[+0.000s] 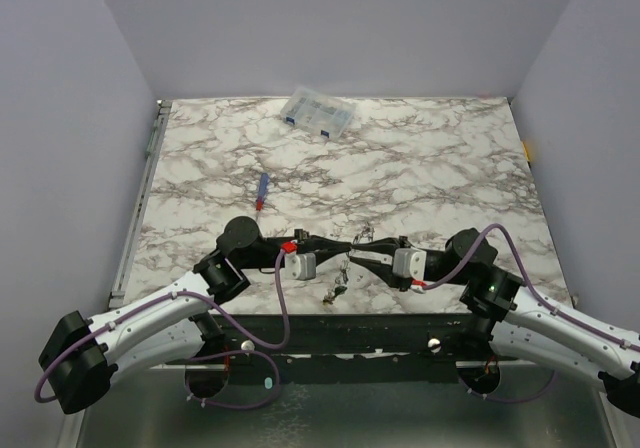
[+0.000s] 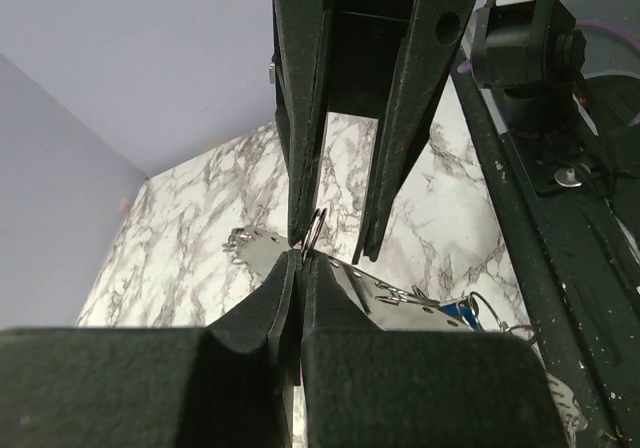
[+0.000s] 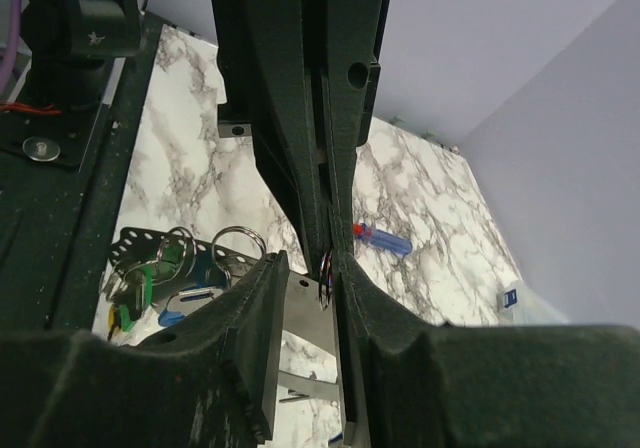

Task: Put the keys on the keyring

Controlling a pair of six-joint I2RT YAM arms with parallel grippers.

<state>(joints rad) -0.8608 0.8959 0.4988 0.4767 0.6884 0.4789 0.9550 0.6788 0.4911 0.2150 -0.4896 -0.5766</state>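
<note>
My left gripper (image 1: 347,250) (image 2: 300,260) is shut on a small split ring (image 2: 318,230) (image 3: 325,280) held at its fingertips, high above the table's front middle. My right gripper (image 1: 363,255) (image 3: 310,261) faces it, open. The ring lies against its right finger (image 3: 372,303), and the other finger stands apart. Below them runs the keyring (image 2: 385,288) (image 3: 140,238), a thin grey metal band with holes. It carries more small rings and keys with green (image 3: 140,290) and blue (image 3: 176,317) (image 2: 456,314) tags. A few keys (image 1: 335,290) lie under the grippers near the front edge.
A red-and-blue screwdriver (image 1: 261,190) (image 3: 385,238) lies left of centre behind the grippers. A clear plastic compartment box (image 1: 318,113) sits at the back. The table's front edge and a dark metal rail run under both wrists.
</note>
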